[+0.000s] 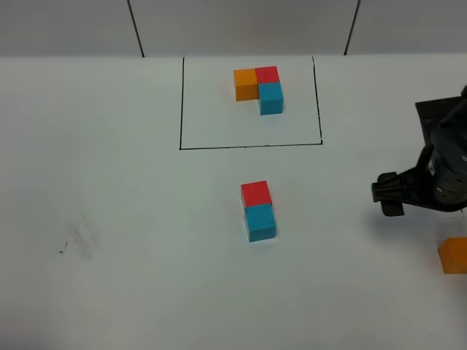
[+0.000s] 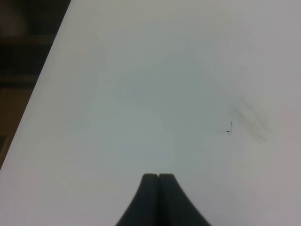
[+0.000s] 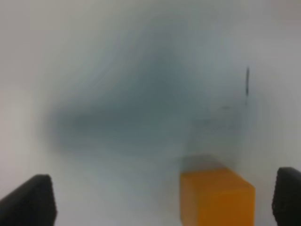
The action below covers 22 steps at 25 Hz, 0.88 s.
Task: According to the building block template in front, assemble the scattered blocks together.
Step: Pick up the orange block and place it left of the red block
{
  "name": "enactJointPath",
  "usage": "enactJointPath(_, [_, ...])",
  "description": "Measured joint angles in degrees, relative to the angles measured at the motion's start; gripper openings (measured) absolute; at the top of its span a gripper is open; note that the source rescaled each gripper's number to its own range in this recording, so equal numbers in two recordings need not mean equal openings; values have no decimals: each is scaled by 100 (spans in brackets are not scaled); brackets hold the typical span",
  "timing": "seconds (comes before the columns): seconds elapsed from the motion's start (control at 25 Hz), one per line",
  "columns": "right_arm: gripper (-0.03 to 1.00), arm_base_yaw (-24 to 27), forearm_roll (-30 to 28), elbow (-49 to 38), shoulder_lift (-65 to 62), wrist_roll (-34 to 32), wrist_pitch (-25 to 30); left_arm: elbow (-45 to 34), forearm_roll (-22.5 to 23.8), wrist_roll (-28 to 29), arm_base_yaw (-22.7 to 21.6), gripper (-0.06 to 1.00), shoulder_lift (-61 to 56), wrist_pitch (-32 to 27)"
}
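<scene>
My right gripper [image 3: 159,200] is spread wide over the tabletop [image 1: 109,182] at its right edge. The orange cube [image 3: 217,195] stands below the fingers [image 3: 30,200], nearer one than the other and touching neither. Mid-tabletop, the red cube [image 1: 256,193] and blue cube [image 1: 260,222] touch in a short row whose long axis runs toward the template [image 1: 259,89], red at the far end. The template's L lies inside its black outline [image 1: 248,146]. My left gripper [image 2: 158,181] is pressed together well above the tabletop
</scene>
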<state>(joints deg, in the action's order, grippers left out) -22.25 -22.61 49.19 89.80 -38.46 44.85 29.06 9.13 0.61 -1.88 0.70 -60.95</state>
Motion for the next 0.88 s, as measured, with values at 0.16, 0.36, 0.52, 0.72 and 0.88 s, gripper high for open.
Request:
enactJointPath(0.16, [91,292,-6,-550,-227,-13,-262,0,0,0,0,0,0,0])
enactJointPath(0.36, [90,660,-24,-1150,-314,-19,-731,0,0,0,0,0,0,0])
enactJointPath(0.52, [90,841,-177,-1486,-320,-19,-1182,0,0,0,0,0,0,0])
enactJointPath(0.72, [89,876,-375,-1546,-281,-21,-1447,0,0,0,0,0,0,0])
enactJointPath(0.88, [87,876,-413,-1546,-25,-21,-1616,0,0,0,0,0,0,0])
